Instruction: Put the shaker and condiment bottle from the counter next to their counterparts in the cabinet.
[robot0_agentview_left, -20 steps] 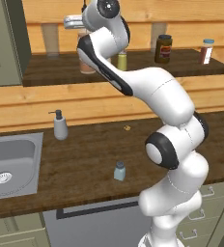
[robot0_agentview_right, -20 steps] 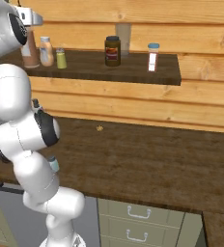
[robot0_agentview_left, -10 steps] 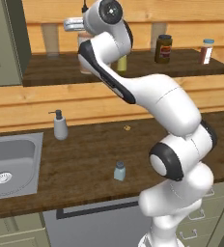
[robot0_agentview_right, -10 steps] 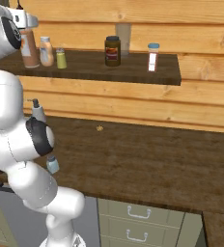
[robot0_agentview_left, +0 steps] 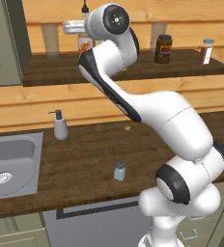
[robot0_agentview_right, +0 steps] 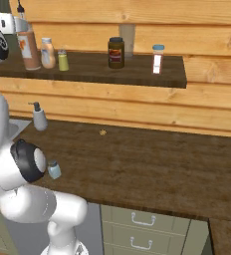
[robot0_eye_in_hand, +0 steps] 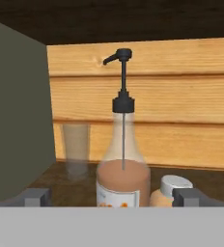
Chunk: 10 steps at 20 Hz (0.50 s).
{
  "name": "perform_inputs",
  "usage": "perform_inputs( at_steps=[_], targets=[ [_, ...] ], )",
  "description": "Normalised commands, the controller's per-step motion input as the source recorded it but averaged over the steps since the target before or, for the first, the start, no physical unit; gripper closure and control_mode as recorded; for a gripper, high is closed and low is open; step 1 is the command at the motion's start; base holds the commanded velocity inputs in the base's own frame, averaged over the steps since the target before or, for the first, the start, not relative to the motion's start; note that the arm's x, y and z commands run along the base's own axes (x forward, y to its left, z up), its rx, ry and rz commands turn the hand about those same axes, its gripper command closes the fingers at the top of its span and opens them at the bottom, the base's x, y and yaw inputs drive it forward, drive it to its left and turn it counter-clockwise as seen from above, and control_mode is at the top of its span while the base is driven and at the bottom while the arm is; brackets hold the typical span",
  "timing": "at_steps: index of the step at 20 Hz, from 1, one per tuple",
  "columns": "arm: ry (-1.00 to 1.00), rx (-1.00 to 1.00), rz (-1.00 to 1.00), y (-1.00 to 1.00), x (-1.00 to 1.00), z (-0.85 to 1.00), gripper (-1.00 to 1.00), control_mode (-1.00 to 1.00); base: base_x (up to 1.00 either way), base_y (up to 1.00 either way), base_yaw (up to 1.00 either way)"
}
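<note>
Condiment bottle (robot0_eye_in_hand: 122, 181) stood on cabinet (robot0_agentview_right: 137, 74) shelf beside squat bottle (robot0_eye_in_hand: 174, 190); gripper (robot0_eye_in_hand: 111, 198) jaws apart, nothing held (release looked done). Back straight out, avoid nozzle; shaker (robot0_agentview_left: 119, 171) on counter (robot0_agentview_left: 85, 164) next.

White pump dispenser (robot0_agentview_left: 60, 127) beside sink (robot0_agentview_left: 12, 164); dark jar (robot0_agentview_right: 116, 52), clear glass (robot0_eye_in_hand: 76, 149) on shelf.

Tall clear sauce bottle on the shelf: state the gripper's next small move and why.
Probably a straight retreat out of the cabinet. The tall clear bottle of orange-brown sauce stands upright on the dark-brown shelf board beside the squat pale peach bottle, and the gripper is open, its tips wide of the bottle. The small pale-blue shaker sits on the dark wood counter.
</note>
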Motion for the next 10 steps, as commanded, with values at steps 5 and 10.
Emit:
perform_inputs(
  at_steps=[5,10],
  targets=[
    [-0.03,0.06,0.0,-0.07,-0.75,-0.14,-1.0,-1.0,0.0,0.0,0.0],
    [-0.03,0.05,0.0,-0.2,-0.7,-0.44,-1.0,-1.0,0.0,0.0,0.0]
  ],
)
